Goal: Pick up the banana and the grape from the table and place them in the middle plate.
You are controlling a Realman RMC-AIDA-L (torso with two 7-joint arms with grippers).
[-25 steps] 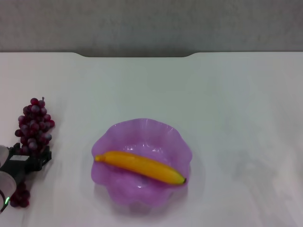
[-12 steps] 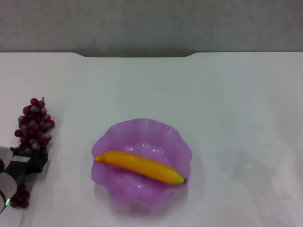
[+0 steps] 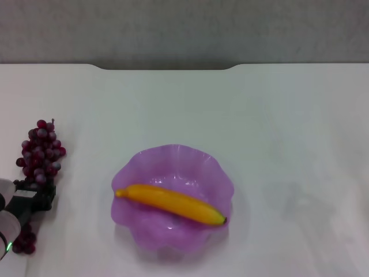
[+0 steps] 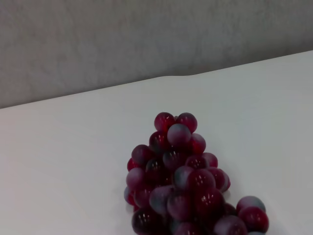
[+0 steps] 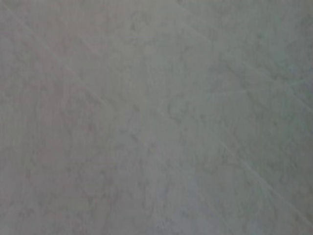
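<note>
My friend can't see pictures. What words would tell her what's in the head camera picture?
A yellow banana lies inside a purple wavy-rimmed plate in the middle of a white table. At the left edge, the robot's left gripper sits over a bunch of dark red grapes on the table.

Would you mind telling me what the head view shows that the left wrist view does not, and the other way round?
Only the head view shows the banana lying in the middle plate, and the left pincer over the near part of the grape bunch. Only the left wrist view shows the bunch up close, berry by berry; it shows no plate, banana or pincer. Both show the grape resting on the white table with the grey wall behind. The right pincer appears in neither.
</note>
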